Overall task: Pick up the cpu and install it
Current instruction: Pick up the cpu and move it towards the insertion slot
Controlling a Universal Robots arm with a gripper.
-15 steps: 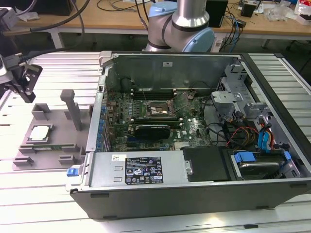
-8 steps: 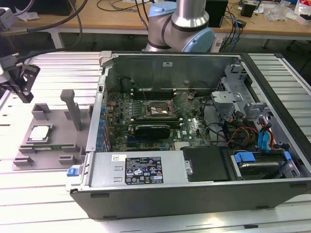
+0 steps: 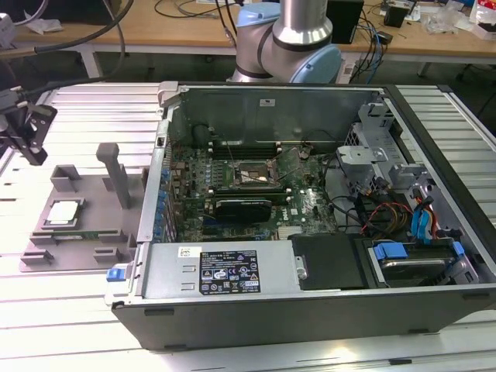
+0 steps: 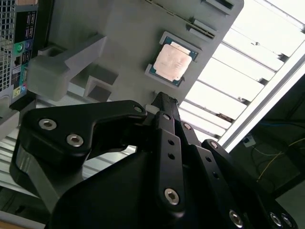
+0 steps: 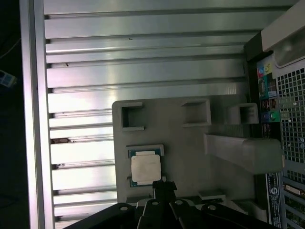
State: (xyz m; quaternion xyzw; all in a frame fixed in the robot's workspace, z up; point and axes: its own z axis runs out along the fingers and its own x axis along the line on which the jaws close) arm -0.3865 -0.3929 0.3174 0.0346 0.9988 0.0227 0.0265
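Observation:
The cpu (image 3: 63, 211) lies flat in a recess of the grey plastic tray (image 3: 97, 203) on the exterior view's left, its silver top facing up. My gripper (image 3: 32, 151) hangs in the air above and beyond the tray's far-left corner, clear of the chip. In both wrist views the cpu (image 4: 174, 63) (image 5: 145, 169) sits just past the black fingertips, with a gap between them. The gripper (image 4: 162, 101) (image 5: 164, 185) looks shut, its fingers meeting at a point with nothing held. The black motherboard socket (image 3: 249, 177) with its metal frame lies inside the open computer case.
The open computer case (image 3: 310, 302) fills the middle and the exterior view's right, its tall side wall (image 3: 155, 201) next to the tray. A grey upright post (image 3: 115, 174) and block stand on the tray. The ribbed aluminium table (image 3: 70, 310) surrounds both.

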